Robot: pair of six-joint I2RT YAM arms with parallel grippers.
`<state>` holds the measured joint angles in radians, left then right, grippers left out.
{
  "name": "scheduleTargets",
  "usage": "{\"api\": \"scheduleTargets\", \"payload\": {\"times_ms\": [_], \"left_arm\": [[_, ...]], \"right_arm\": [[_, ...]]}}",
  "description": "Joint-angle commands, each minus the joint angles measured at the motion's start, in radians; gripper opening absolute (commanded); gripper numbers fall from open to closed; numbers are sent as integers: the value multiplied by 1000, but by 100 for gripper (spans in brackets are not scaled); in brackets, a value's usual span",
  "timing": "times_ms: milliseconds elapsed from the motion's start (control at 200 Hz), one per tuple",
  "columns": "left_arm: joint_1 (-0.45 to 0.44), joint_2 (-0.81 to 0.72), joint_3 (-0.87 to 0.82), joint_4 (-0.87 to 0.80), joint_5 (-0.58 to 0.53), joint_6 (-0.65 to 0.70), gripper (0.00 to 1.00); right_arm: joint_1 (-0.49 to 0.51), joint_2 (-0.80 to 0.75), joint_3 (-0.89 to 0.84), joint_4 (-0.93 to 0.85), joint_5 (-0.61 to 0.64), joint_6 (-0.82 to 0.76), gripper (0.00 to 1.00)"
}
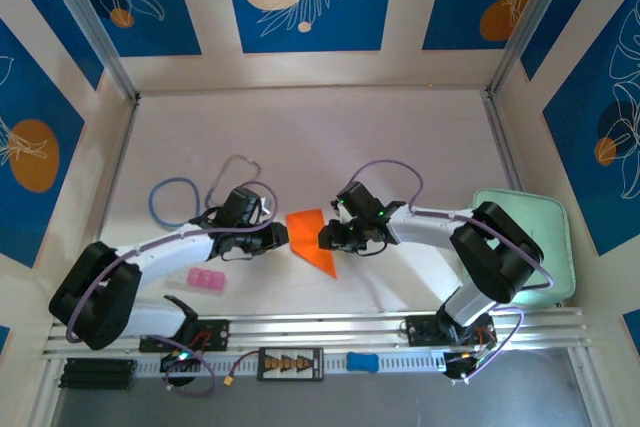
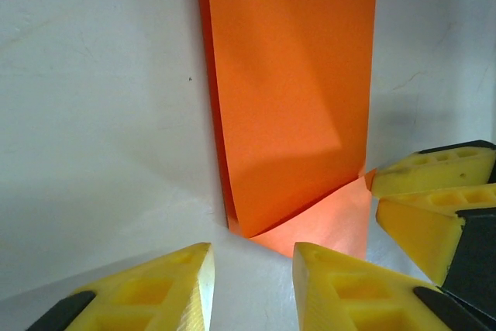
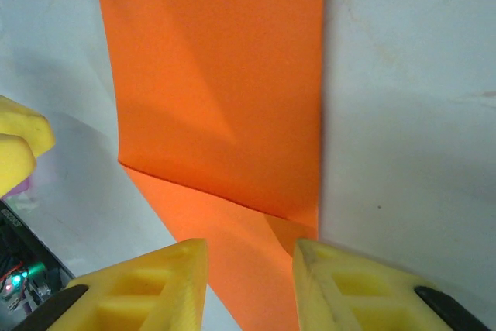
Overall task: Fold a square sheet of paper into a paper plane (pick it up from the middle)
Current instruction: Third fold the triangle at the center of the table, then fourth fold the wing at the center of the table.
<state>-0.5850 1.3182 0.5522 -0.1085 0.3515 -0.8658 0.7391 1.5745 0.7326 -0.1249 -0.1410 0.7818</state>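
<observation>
The left gripper (image 2: pixel 252 261) and right gripper (image 3: pixel 249 253) were seen slightly parted, nothing held, at nine and three o'clock of the folded orange paper (image 1: pixel 311 235); if not pressed flat, its flap could be sprung open.

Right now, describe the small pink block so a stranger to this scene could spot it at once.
On the white table, find the left arm. Between its forearm and the metal rail lies the pink block. It is the only pink thing, rectangular, unlike the blue ring farther back and the orange paper.
</observation>
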Motion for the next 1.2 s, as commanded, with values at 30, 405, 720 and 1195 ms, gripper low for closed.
{"api": "scheduleTargets", "payload": {"times_ms": [30, 405, 720, 1195], "left_arm": [[10, 24, 12, 24, 39, -13, 34], [10, 60, 30, 41, 79, -26, 37], [14, 59, 19, 45, 78, -27, 40], [23, 102, 43, 127, 151, -56, 58]], "right_arm": [[-19, -32, -28, -2, 12, -2, 37], [-26, -3, -43, 70, -68, -4, 29], [-35, -20, -53, 71, -75, -11, 12], [-86, -121, -157, 175, -133, 20, 6]]}}
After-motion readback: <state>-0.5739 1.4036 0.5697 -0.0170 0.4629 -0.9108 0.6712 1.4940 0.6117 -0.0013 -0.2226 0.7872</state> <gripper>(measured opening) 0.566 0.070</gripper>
